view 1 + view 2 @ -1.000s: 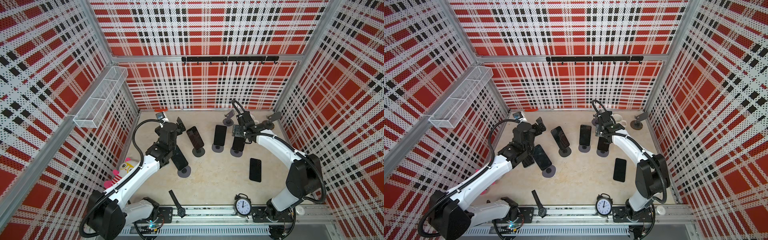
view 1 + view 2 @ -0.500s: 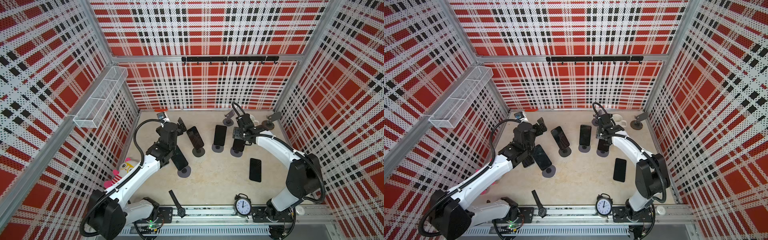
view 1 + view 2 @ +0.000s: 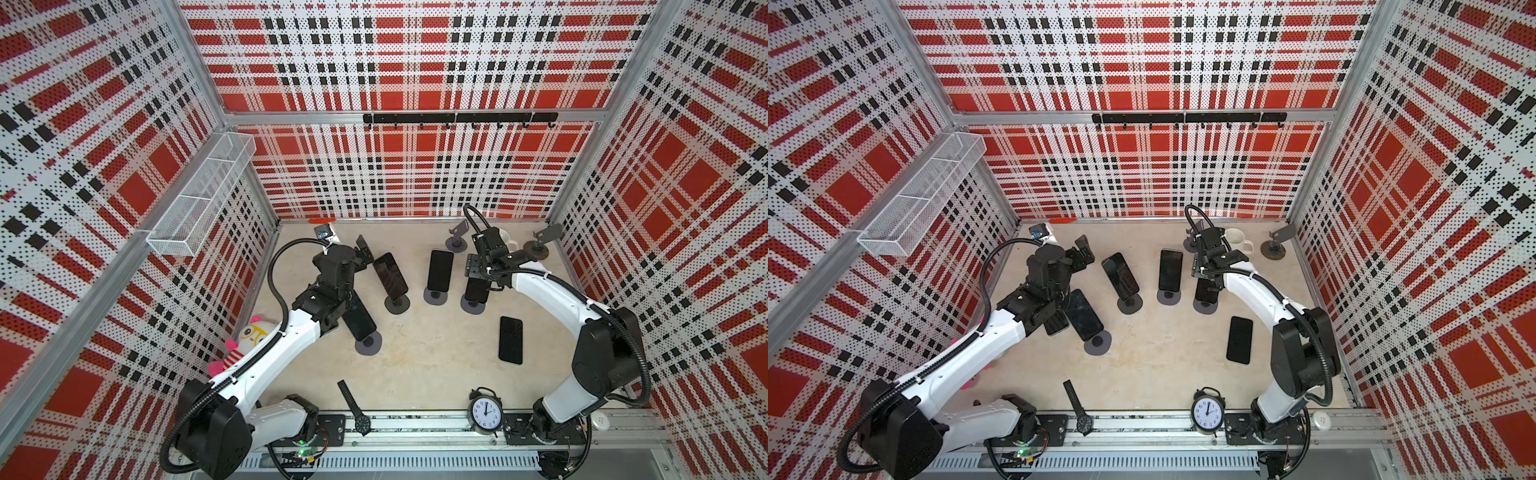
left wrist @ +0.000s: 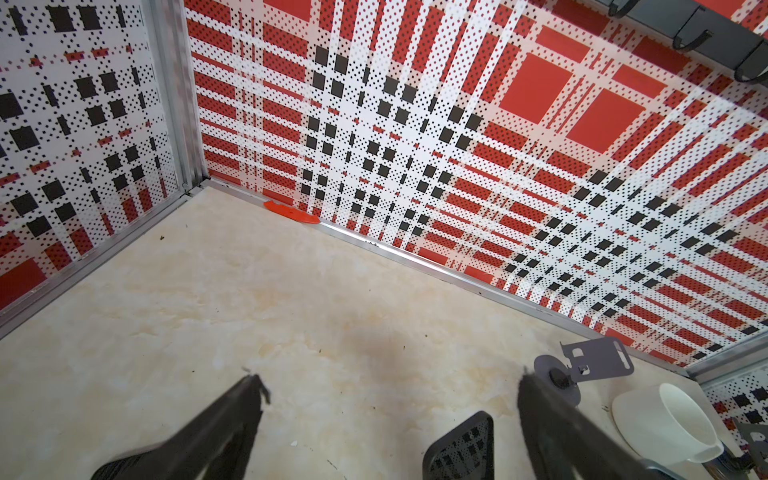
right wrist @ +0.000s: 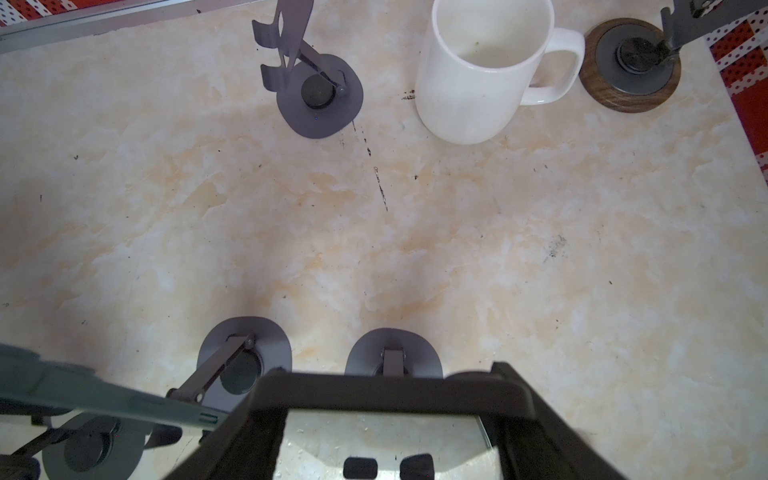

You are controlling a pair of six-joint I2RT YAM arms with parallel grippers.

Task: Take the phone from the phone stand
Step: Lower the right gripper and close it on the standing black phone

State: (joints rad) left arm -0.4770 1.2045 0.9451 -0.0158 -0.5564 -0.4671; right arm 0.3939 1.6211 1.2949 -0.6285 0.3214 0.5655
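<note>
Right of centre on the bench [image 3: 436, 365], my right hand [image 5: 388, 386] is closed on the side edges of the phone [image 5: 386, 436]. The phone rests on its phone stand [image 5: 392, 353], the rightmost of the occupied stands. Toward the far left, my left hand [image 4: 390, 386] hangs above the bench, fingers [image 4: 232, 415] wide apart.

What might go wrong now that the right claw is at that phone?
1. The right gripper seems to clasp the phone only near its top edge, so it may slip when lifted.
2. The phone sits in its stand; if the lip catches, the stand may rise or tip.
3. The neighbouring phone leans close beside the gripper; a sideways move could knock it over.
</note>
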